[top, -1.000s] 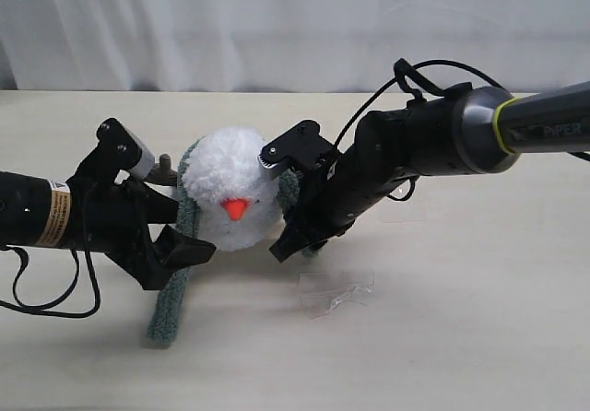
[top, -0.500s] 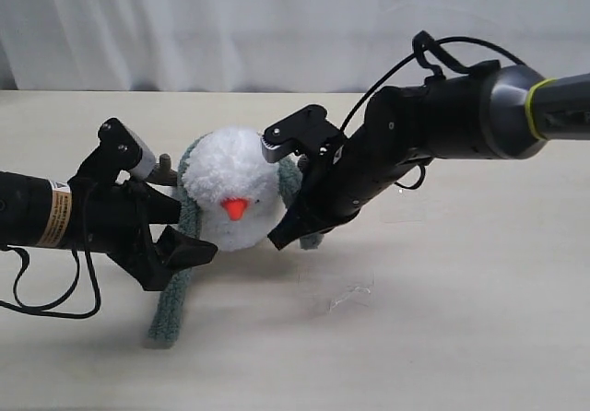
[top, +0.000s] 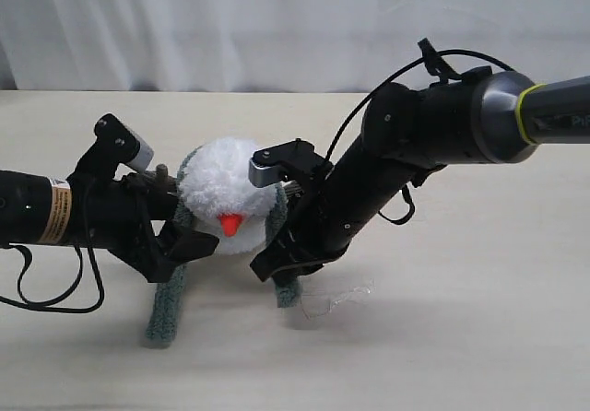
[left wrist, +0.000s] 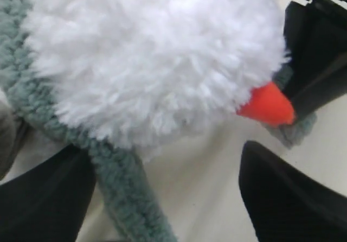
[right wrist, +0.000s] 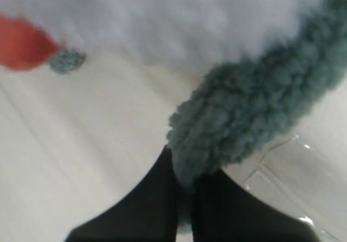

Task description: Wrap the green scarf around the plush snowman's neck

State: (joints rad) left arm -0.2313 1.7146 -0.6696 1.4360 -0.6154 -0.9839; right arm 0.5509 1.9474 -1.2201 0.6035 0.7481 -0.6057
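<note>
Left arm [top: 55, 213] comes in low and pretty much level from the left side. The left gripper [top: 189, 217] is spread wide open, one finger above and one below, right up against the snowman's [top: 226, 185] side. In the left wrist view both black fingers [left wrist: 293, 198] sit apart with the scarf's hanging end between them, and the white fluff is just ahead.

Right arm [top: 433, 135] reaches in from the right and slopes down across to the snowman's other side, wrist tipped toward the worktop [top: 479, 328]. The right gripper [top: 277, 268] is clamped shut on one end of the scarf [top: 168, 305]; the right wrist view shows the fuzzy green end [right wrist: 244, 112] pinched between the closed fingers.

The snowman sits mid-worktop between the two grippers, orange nose [top: 230, 223] pointing at the camera. The scarf goes round behind it, with the other end trailing down onto the worktop on the left. A bit of clear plastic [top: 336, 299] lies just beside the right gripper.
</note>
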